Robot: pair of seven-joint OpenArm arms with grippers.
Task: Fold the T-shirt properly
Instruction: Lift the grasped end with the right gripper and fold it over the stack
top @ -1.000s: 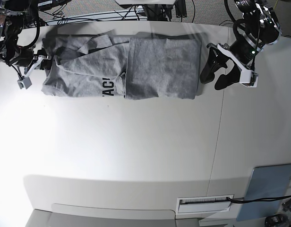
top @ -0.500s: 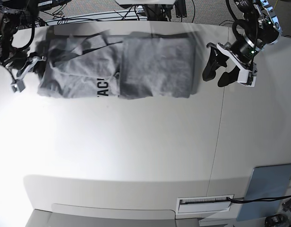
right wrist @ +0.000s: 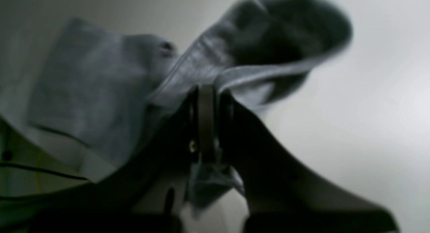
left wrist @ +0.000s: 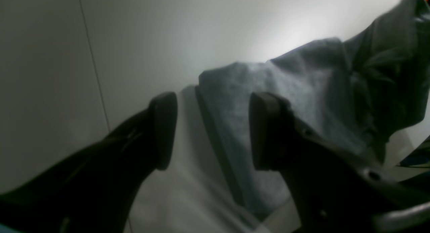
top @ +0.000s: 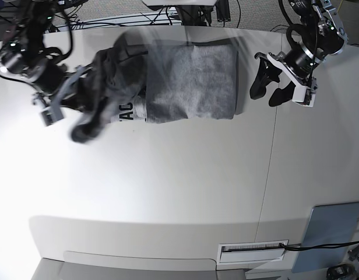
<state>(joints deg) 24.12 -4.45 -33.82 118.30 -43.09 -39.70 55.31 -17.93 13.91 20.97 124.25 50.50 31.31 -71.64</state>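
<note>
**A:** What does the base view show?

**B:** A heather-grey cotton T-shirt (top: 191, 81), partly folded, lies along the top of the white surface (top: 168, 186). Its right-hand portion sits flat as a neat rectangle. At upper left the fabric is bunched and lifted, with black letters "AC" peeking out beside the fold.

**A:** Who has hold of it?

**B:** The right tool (top: 74, 93), at the left of the base frame. In its wrist view, the right tool (right wrist: 206, 108) has its jaws pinched together on a hemmed edge of the shirt (right wrist: 100, 75), cloth draping to either side. Lifting by that edge is probably meant to carry the loose end over the flat part.

**A:** And the other arm?

**B:** The left tool (top: 273, 87) hovers at upper right of the base frame, just beside the shirt's tidy edge, not touching it. Its own camera shows the left tool (left wrist: 211, 128) spread wide with nothing between the jaws, the grey cloth (left wrist: 285, 102) lying beyond them.

**A:** Why wait there?

**B:** Likely to leave the finished side undisturbed, while staying near enough to pin or square it.
</note>
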